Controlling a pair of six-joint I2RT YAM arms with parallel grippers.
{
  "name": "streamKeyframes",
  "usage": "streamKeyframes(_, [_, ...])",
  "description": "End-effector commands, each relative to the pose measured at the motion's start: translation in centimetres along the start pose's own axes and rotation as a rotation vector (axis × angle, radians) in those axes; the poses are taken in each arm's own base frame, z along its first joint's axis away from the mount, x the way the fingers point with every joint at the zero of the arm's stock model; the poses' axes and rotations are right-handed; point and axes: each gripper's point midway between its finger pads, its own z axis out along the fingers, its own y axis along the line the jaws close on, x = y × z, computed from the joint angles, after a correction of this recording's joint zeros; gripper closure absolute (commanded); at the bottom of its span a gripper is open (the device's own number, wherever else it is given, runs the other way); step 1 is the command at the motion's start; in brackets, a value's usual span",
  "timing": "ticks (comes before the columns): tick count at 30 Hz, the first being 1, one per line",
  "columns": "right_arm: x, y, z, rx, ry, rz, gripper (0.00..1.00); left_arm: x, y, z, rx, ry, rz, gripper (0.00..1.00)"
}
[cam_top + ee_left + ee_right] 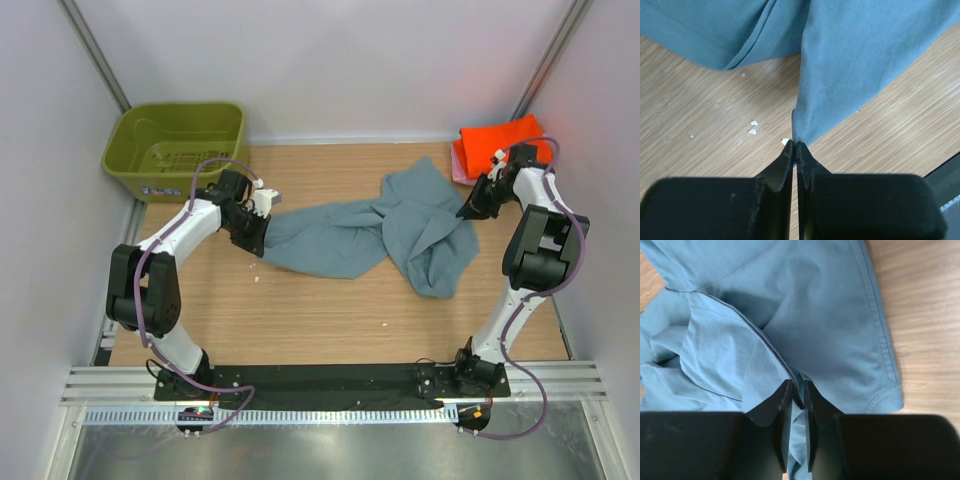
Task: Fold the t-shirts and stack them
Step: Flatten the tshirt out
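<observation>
Pinching only a thin corner of the blue shirt [850, 60], my left jaws were clenched on it low over the tabletop [700, 150]. I judged that a hard pull could slip the hem free, since so little cloth sat between them. My right jaws were still closing on a fold at the shirt's other end. They could still catch more than one layer, so spreading might have dragged the bunch along instead of opening it. The shirt lay crumpled across the middle of the tabletop, drawn thin toward my left and heaped toward my right. A few white crumbs [753, 131] lay beside the left corner and could have caught in the cloth. Farther back, just behind my right arm, the orange shirt [495, 140] sat folded on a pink shirt [459, 172], near enough that a wide swing could have knocked the pile. The basket [178, 150] stood at the back left, well apart.
</observation>
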Motion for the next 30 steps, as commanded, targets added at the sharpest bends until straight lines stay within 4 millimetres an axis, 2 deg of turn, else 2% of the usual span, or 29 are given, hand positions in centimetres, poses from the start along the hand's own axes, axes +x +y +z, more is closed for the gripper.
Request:
streamKeyframes(1, [-2.1, 1.4, -0.9, -0.048, -0.058, -0.031, 0.82, -0.8, 0.3, -0.7, -0.012, -0.028, -0.006, 0.96])
streamKeyframes(4, [-1.8, 1.6, -1.2, -0.051, -0.054, -0.029, 0.83, -1.0, 0.4, -0.7, -0.011, -0.033, -0.007, 0.96])
streamKeyframes(7, [-1.3, 1.5, -1.6, -0.041, -0.053, -0.019, 0.71, -1.1, 0.4, -0.5, -0.005, -0.033, -0.012, 0.96])
streamKeyframes(8, [-0.8, 1.3, -1.3, -0.035, -0.042, -0.013, 0.63, -1.1, 0.3, -0.5, -0.004, -0.031, -0.011, 0.96])
streamKeyframes(11, [-0.4, 1.1, -1.6, -0.030, -0.040, -0.007, 0.58, -1.2, 0.4, -0.6, -0.006, -0.039, -0.011, 0.96])
streamKeyframes(16, [0.0, 1.3, -1.9, -0.037, -0.042, -0.006, 0.59, -1.1, 0.2, -0.7, -0.003, -0.040, -0.011, 0.96])
streamKeyframes(21, [0.4, 1.5, -2.2, -0.045, -0.039, -0.007, 0.73, -1.1, 0.1, -0.6, -0.003, -0.045, -0.007, 0.96])
streamKeyframes(30, [0.7, 1.7, -3.1, -0.044, -0.055, -0.003, 0.71, -1.3, -0.2, -0.5, 0.005, -0.050, -0.008, 0.96])
